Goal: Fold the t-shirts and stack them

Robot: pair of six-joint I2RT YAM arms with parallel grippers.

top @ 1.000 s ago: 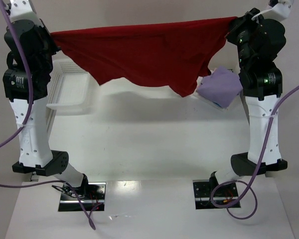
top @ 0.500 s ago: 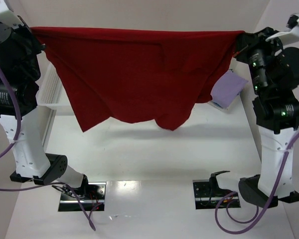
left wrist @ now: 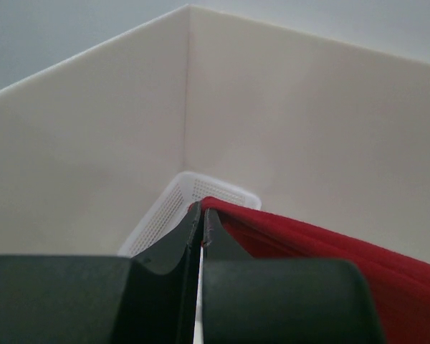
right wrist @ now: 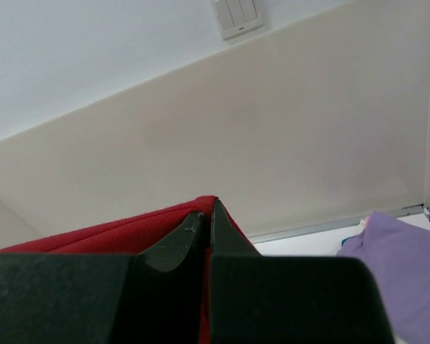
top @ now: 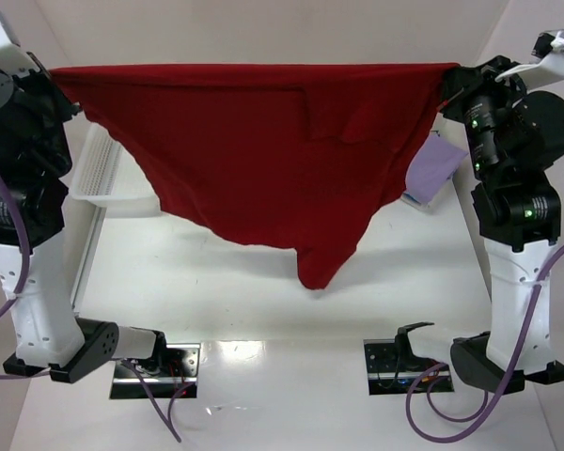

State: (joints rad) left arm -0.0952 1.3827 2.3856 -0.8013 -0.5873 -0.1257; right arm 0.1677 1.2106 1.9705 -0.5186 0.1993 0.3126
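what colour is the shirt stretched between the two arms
The shirt is plain dark red, clearest in the top external view.

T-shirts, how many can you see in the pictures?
2. A dark red t-shirt hangs stretched between the left claw and right claw. A lavender t-shirt lies folded on the table at right, partly behind it. A blue edge beneath hints more may hide.
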